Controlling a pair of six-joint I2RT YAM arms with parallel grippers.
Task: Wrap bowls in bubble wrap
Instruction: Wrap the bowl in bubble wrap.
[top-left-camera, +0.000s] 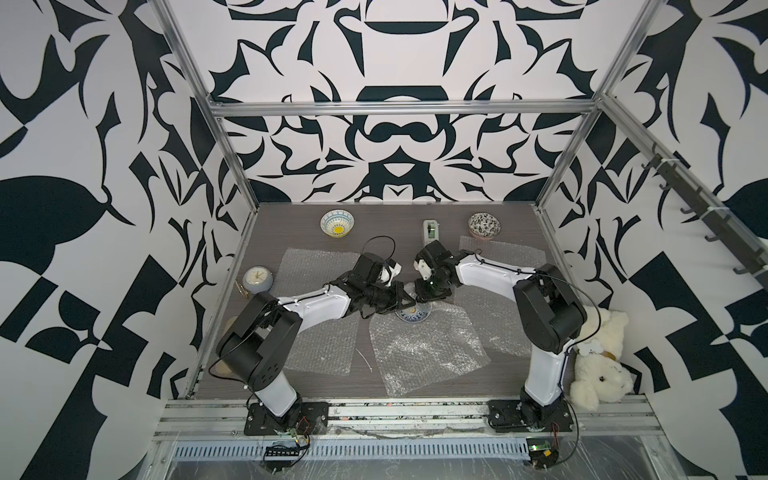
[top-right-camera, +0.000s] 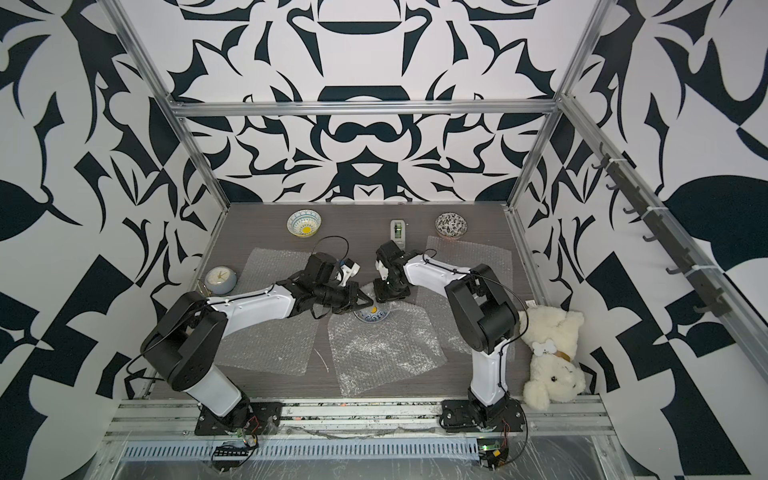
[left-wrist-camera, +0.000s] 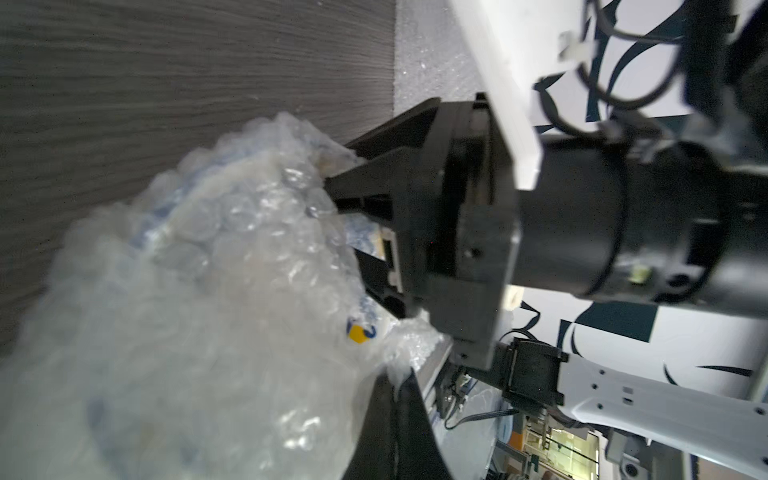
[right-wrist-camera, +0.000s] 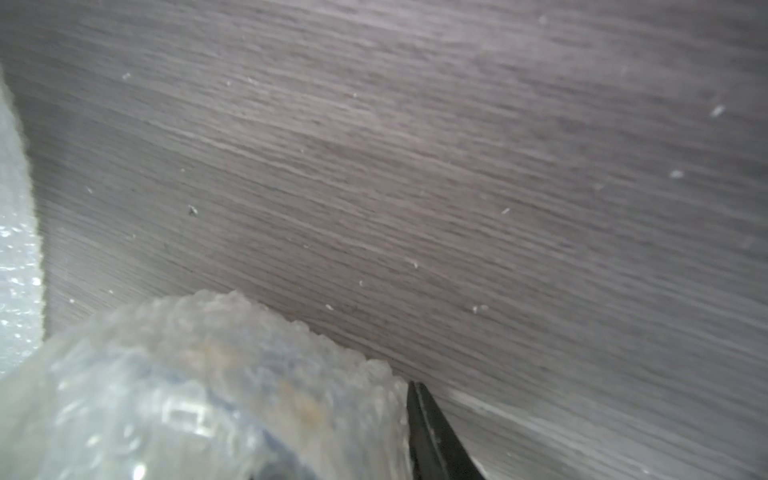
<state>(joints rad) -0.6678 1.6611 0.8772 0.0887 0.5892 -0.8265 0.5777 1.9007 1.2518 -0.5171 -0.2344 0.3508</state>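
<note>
Pinching light, slippery bubble wrap (left-wrist-camera: 208, 270) edge, left gripper (top-right-camera: 368, 300) is covering fragile bowl (top-left-camera: 411, 315); right gripper (left-wrist-camera: 345, 224) is straddling rim, spread.

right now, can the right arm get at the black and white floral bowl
Likely yes: the floral bowl sits uncovered at the back, just beyond the right arm; the tape dispenser stands aside.

Left gripper (top-left-camera: 410, 300) closed, right gripper (top-left-camera: 431, 296) parted — tips close together
</note>
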